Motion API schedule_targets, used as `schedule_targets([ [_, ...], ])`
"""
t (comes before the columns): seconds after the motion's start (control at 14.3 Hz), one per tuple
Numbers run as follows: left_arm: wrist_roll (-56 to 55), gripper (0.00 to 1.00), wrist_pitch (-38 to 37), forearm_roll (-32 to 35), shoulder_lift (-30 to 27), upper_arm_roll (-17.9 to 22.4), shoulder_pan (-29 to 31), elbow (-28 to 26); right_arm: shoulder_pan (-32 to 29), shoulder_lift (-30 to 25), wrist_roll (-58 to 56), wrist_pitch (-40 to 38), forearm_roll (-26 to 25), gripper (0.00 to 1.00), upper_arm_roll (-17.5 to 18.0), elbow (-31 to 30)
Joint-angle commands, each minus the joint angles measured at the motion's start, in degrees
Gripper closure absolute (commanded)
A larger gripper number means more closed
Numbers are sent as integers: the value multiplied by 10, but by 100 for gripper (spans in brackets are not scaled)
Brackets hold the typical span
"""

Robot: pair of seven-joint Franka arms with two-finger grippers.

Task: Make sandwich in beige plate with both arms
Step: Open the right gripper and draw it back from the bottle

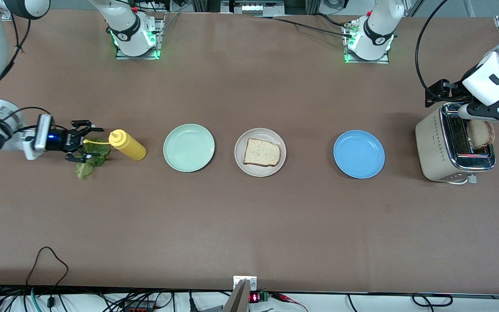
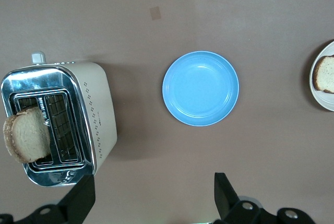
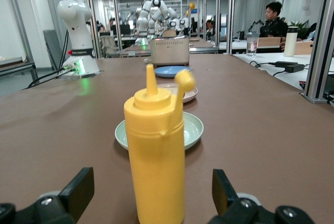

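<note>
- Evidently the lettuce leaf [image 1: 88, 161], frame's left, looked limp and tearable; pinch its edge.
- Right gripper [image 1: 81, 142] stood spread beside it.
- Left gripper [image 1: 483, 113] gaped over the toaster [image 1: 431, 143].

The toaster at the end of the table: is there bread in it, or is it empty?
Not empty. A bread slice sticks up out of one slot of the toaster; the other slot looks empty. The open left gripper hangs above it.

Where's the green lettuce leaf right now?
The lettuce leaf lies on the table at the right arm's end, under the open right gripper and beside the yellow squeeze bottle.
</note>
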Motion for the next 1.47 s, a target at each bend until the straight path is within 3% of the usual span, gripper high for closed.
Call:
schedule_targets([
  [0.0,6,0,-12,-9,6,2,2,15,0,-14,52,-35,-41,0,-13,74],
  [0.07,6,0,-11,-9,6,3,2,15,12,-29,63,-45,-42,0,-35,84],
  [0.21,6,0,-12,-9,6,4,2,16,86,-48,99,-50,-41,0,-117,93],
  [0.35,5,0,-11,-9,6,3,1,16,118,-65,130,-50,-43,0,-150,97],
  [0.63,6,0,-11,-9,7,3,1,17,145,-102,221,-20,-86,0,-151,108],
  [0.84,6,0,-11,-9,7,3,1,17,168,-171,340,46,-171,0,-145,106],
  [1.12,8,0,-12,-9,7,3,2,17,208,-205,509,115,-256,0,-141,104],
  [1.4,6,0,-12,-9,7,3,1,17,215,-227,717,241,-404,0,-90,67],
])
